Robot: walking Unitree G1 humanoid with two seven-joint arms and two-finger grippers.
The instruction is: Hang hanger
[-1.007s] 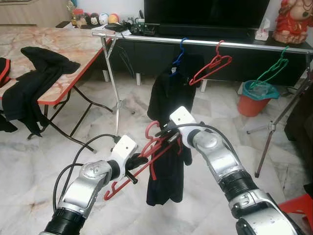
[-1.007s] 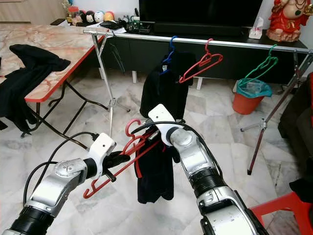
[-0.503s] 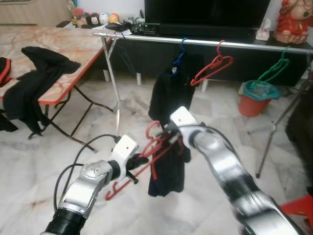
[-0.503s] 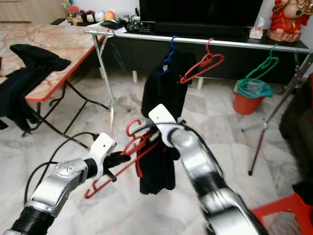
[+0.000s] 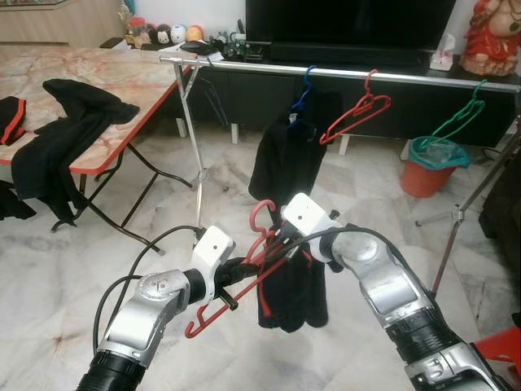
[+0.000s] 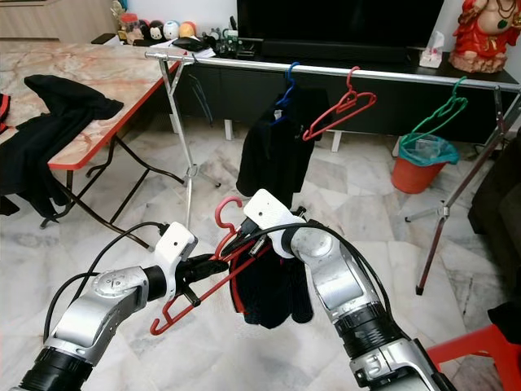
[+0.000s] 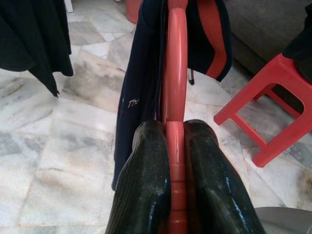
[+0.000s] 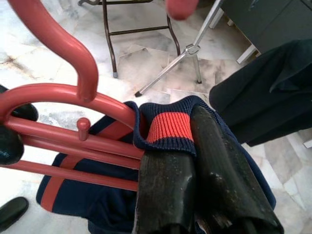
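**Red hanger with dark garment held by both arms, short of the rail**

A silver clothes rail [image 5: 342, 72] runs across the far side of the room on tripod legs. Along it hang a blue hanger carrying a black garment [image 5: 281, 155], a bare red hanger [image 5: 356, 116] and a green hanger [image 5: 460, 122]; bare rail shows between these. Open marble floor [image 5: 81, 269] lies between the robot and the rail. On the left stands a red-edged counter [image 5: 98, 90] with black clothes draped over it; an orange bin [image 5: 430, 164] sits on the right.

The red hanger [image 6: 213, 273] is near the robot, tilted, hook upward, a navy garment with red stripes [image 6: 273, 289] hanging from it. The left gripper [image 7: 178, 161] is clenched on the hanger's lower arm. The right gripper [image 8: 195, 165] pinches the garment's ribbed collar beside the hook.
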